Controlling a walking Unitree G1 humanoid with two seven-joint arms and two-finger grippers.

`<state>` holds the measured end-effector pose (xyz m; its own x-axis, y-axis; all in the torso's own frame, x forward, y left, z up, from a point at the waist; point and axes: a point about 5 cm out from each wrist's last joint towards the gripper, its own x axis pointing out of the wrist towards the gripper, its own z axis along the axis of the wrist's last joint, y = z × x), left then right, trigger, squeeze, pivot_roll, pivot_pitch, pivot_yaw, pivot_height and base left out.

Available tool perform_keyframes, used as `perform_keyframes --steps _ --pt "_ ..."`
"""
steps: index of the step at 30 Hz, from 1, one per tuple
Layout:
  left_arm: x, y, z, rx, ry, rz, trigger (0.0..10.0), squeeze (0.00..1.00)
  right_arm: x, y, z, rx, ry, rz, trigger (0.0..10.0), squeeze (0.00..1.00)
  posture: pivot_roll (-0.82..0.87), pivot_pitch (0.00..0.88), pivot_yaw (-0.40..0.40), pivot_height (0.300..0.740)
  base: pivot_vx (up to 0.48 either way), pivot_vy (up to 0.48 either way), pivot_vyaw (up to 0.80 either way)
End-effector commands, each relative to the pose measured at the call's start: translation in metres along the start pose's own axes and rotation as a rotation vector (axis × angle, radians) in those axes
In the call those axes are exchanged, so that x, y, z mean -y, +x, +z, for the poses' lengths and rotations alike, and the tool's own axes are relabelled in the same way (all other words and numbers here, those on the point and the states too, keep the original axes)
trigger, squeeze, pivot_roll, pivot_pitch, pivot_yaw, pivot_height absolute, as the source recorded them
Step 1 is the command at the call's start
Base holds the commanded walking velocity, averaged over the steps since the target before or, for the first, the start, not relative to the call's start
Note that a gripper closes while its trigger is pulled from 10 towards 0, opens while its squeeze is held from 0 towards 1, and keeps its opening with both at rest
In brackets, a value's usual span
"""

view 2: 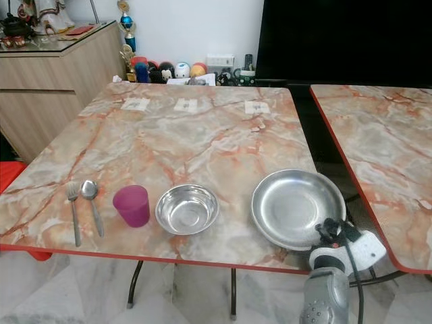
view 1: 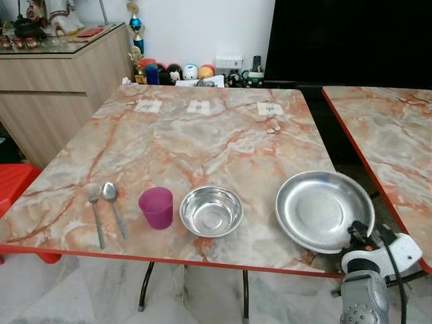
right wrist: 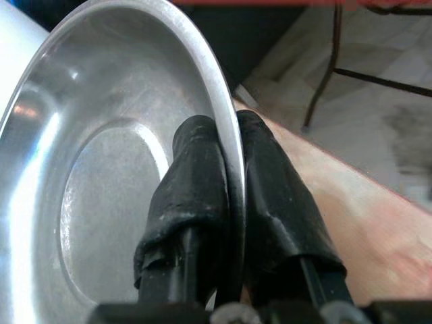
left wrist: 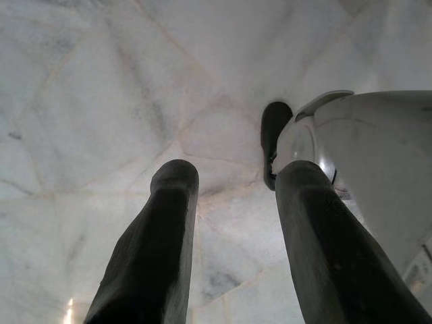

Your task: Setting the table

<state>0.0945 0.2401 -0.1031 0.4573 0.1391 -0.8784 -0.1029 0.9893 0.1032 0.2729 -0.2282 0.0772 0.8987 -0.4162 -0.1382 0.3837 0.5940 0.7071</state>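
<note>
A wide steel plate is held up over the marble table's front right corner, partly over the edge. My right gripper is shut on the plate's near rim; the right wrist view shows the rim pinched between the two black fingers. Left of the plate stand a steel bowl, a purple cup, a spoon and a fork, in a row along the front edge. My left gripper hangs open above the pale marble floor, with nothing between its fingers.
The marble table has a red edge and three small paper labels at its far side. A second marble table stands to the right across a narrow gap. A wooden sideboard and a red stool are left.
</note>
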Motion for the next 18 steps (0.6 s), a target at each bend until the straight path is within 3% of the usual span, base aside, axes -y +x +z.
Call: perform_keyframes --steps 1,7,8,9,13,18 --pt "-0.003 -0.001 -0.004 -0.011 0.019 0.007 10.0 0.0 -0.009 -0.003 0.006 0.05 0.069 0.034 0.0 0.0 0.03 0.024 0.005 0.74 0.0 0.0 0.0" --pt "-0.002 -0.001 -0.005 -0.02 0.027 0.008 10.0 0.0 -0.014 -0.001 0.009 0.069 0.153 0.055 0.0 0.0 0.03 0.023 0.001 0.74 0.0 0.0 0.0" --pt "-0.003 -0.001 -0.005 -0.021 0.032 0.009 10.0 0.0 -0.017 -0.001 0.009 0.064 0.165 0.073 4.4 0.0 0.03 0.025 0.001 0.74 0.0 0.0 0.0" --pt "-0.003 -0.001 -0.005 -0.023 0.041 0.012 10.0 0.0 -0.02 -0.001 0.008 0.057 0.159 0.088 10.0 0.0 0.03 0.025 0.0 0.74 0.0 0.0 0.0" --pt "-0.004 -0.001 -0.005 -0.025 0.051 0.02 10.0 0.0 -0.026 -0.004 0.004 0.042 0.14 0.116 10.0 0.0 0.03 0.026 -0.001 0.74 0.0 0.0 0.0" --pt "-0.004 -0.002 -0.006 -0.028 0.054 0.028 10.0 0.0 -0.032 -0.007 0.001 0.032 0.143 0.149 10.0 0.0 0.03 0.025 -0.004 0.74 0.0 -0.286 0.0"
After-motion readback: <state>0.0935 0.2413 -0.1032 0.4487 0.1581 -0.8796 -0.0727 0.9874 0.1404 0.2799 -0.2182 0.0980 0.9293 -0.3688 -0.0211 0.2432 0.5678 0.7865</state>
